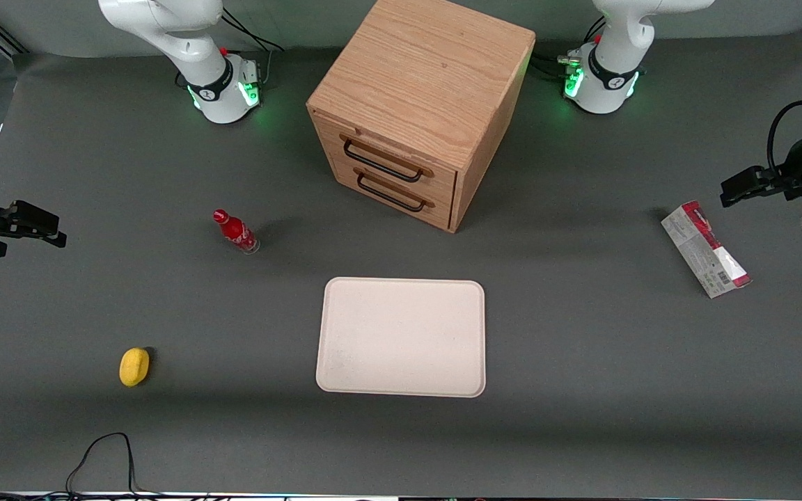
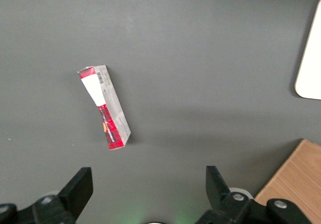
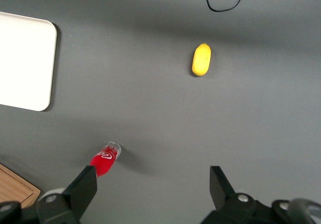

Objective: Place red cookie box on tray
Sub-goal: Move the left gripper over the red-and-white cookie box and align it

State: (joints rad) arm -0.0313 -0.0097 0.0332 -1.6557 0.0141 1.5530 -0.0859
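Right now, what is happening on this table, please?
The working arm's gripper hangs open above the table, close to the red cookie box but not touching it. The box lies flat on the grey table toward the working arm's end, well apart from the tray, which holds nothing yet. Also there: a wooden drawer cabinet, a small red bottle and a yellow object.

Working arm: reaches in high at its own end of the counter (image 1: 582, 348).
Pincer (image 1: 735, 189): fingers spread wide apart, gripping nothing, raised above the counter.
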